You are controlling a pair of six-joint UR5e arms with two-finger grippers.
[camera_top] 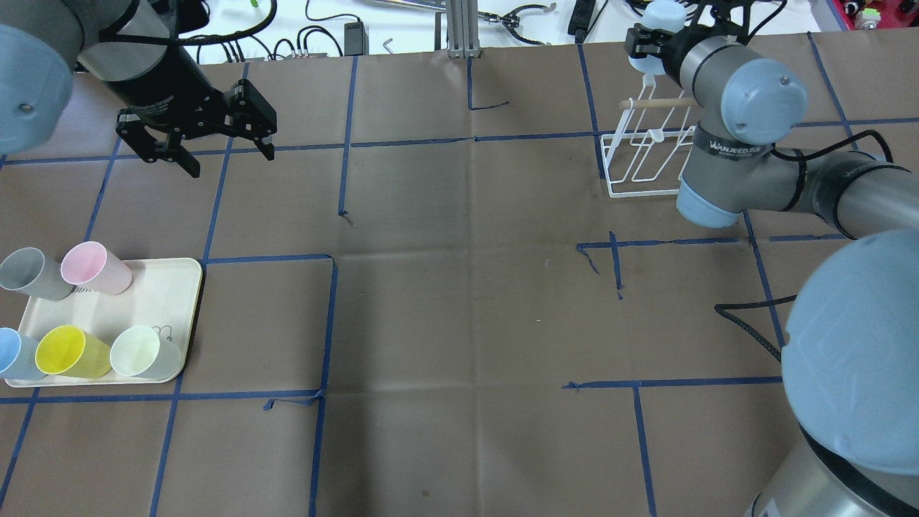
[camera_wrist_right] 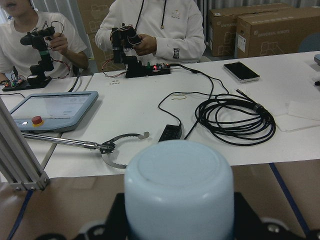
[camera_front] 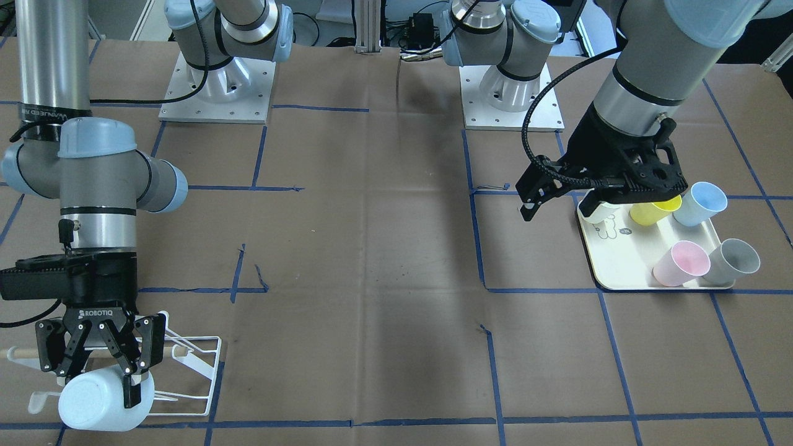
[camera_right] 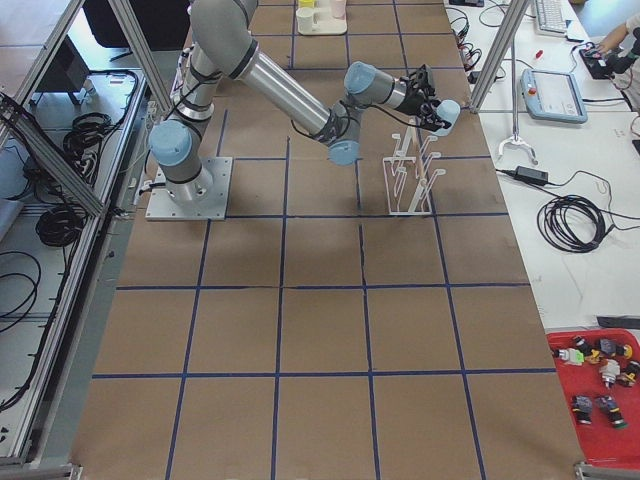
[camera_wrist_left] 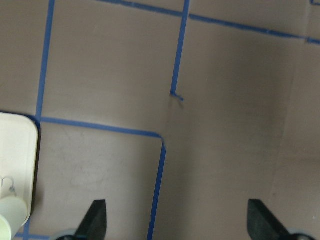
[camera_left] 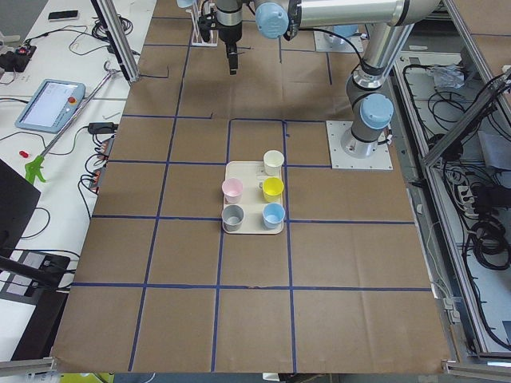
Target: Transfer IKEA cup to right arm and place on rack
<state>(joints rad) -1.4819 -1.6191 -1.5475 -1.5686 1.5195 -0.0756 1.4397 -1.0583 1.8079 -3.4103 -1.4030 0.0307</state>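
My right gripper [camera_front: 127, 379] is shut on a pale blue IKEA cup [camera_front: 99, 399]. It holds the cup on its side, base facing the wrist camera, over the end of the white wire rack [camera_front: 195, 365] by the wooden dowel [camera_top: 657, 103]. The cup fills the right wrist view [camera_wrist_right: 178, 192] and shows in the overhead view [camera_top: 660, 16]. My left gripper [camera_top: 230, 159] is open and empty above the table, beyond the tray. Its fingertips [camera_wrist_left: 96, 220] stand wide apart over bare paper.
A cream tray [camera_top: 169, 287] at my left holds grey [camera_top: 29, 273], pink [camera_top: 93, 267], blue [camera_top: 14, 353], yellow [camera_top: 68, 352] and whitish [camera_top: 140, 352] cups standing upright. Brown paper with blue tape lines covers the table. Operators sit past the far edge.
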